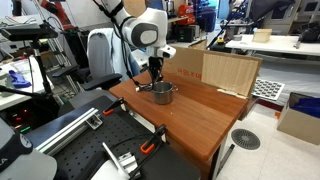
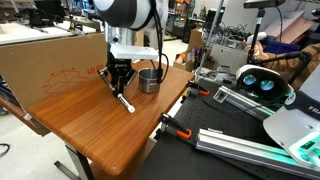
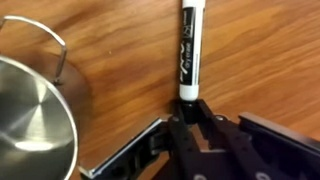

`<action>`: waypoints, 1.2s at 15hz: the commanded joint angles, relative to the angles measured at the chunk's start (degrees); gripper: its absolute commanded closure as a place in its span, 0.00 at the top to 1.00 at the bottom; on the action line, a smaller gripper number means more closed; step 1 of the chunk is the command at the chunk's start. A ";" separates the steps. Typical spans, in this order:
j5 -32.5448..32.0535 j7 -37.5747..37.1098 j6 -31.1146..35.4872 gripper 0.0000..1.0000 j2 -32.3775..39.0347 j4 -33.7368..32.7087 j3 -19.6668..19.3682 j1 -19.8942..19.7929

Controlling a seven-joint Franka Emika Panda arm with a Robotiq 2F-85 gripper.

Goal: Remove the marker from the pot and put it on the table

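Note:
The marker (image 3: 190, 45), white-bodied with a dark cap, lies out of the pot, stretched over the reddish-brown table (image 3: 265, 60). My gripper (image 3: 190, 105) is shut on its capped end. In an exterior view the marker (image 2: 127, 103) slants from the gripper (image 2: 119, 88) down to the table (image 2: 100, 135), its far tip at or very near the wood. The silver pot (image 3: 30, 120) stands empty just to the side of the gripper. It shows in both exterior views (image 2: 149, 80) (image 1: 162, 93), with the gripper (image 1: 153, 80) low beside it.
A pale plywood board (image 1: 228, 72) stands upright at the table's far edge, and it also shows in an exterior view (image 2: 50, 60). Black and orange clamps (image 2: 178, 128) sit on the neighbouring bench. Headsets and rails (image 2: 262, 85) lie on the neighbouring bench.

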State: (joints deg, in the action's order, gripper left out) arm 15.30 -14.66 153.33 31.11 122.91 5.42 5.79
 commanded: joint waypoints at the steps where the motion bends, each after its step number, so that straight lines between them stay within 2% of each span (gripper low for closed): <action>1: -0.29 -0.82 -1.65 0.51 1.13 -1.84 -0.81 0.52; 7: 0.81 0.09 -2.61 0.95 0.35 -2.17 -0.27 -0.84; 8: 0.59 0.03 -2.52 0.99 0.08 -2.14 -0.39 -0.71; 13: -0.04 -0.38 -1.97 1.00 -2.20 -2.07 -0.77 -0.15; 18: -0.06 -0.13 -1.25 1.00 -9.79 -0.88 -0.42 0.05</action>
State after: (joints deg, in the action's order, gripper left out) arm 15.24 -14.66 152.24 26.04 119.91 5.13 5.46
